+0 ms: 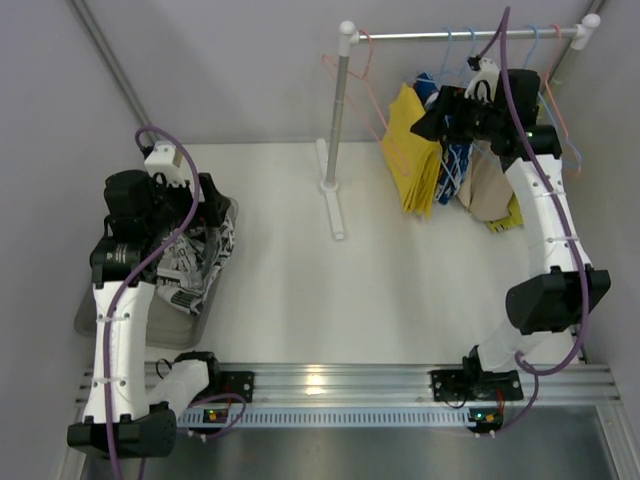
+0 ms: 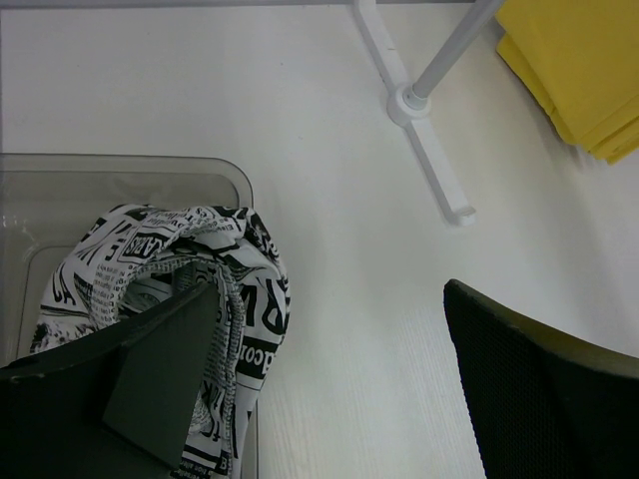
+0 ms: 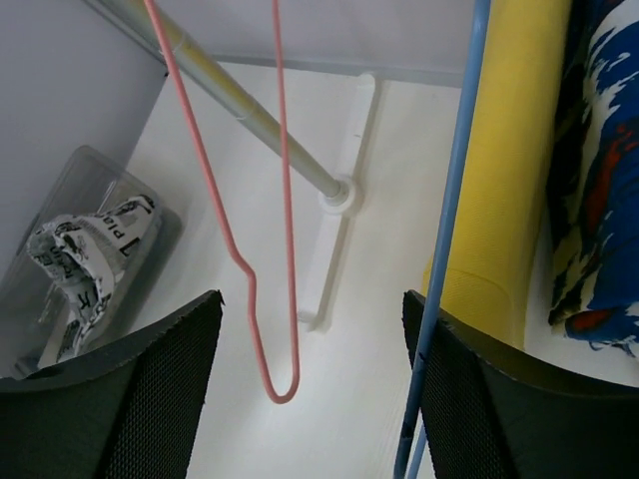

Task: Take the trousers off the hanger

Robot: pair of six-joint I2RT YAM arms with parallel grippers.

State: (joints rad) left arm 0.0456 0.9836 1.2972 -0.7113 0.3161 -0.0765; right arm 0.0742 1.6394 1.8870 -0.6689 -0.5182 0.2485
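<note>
Left gripper (image 2: 329, 299) high, jaws apart; right gripper (image 3: 312, 299) high, jaws apart

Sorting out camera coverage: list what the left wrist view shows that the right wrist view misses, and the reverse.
Left wrist only: the left gripper, jaws apart. Right wrist only: the empty pink hanger, the blue hanger, the blue patterned trousers and the right gripper, jaws apart. Both: the print trousers in the grey bin, the yellow trousers and the rack's foot.
</note>
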